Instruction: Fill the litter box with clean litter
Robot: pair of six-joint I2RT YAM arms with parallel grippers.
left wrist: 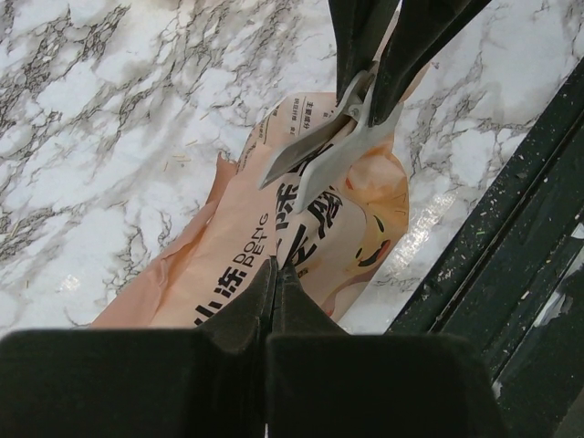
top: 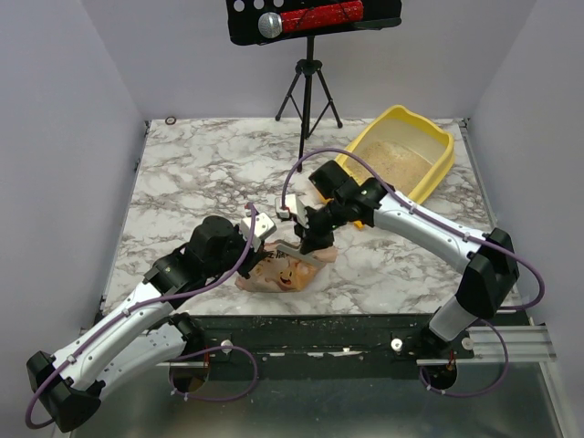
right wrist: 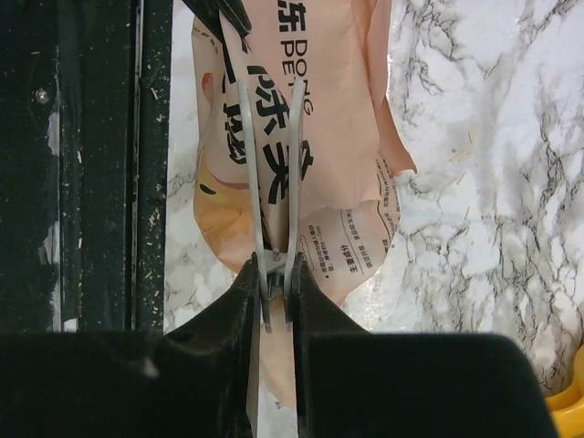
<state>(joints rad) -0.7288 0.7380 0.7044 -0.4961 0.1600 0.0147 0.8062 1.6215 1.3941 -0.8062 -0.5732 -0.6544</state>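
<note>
1. Between the fingers of my right claw sit the scissors, gripped at the handles. The blades are slightly apart and laid along the bag, placed, I judge, to cut it open.
2. At the bag's other end my left claw is closed. It appears to pinch the paper so that it holds taut and steady under the blades.
3. Beneath both claws, the bag stands upright on the tabletop, near the front edge and between the arms, where each can reach it.
4. Far right, the litter box sits well apart from the bag. Some litter already covers its floor; I reckon more must come from the bag.
</note>
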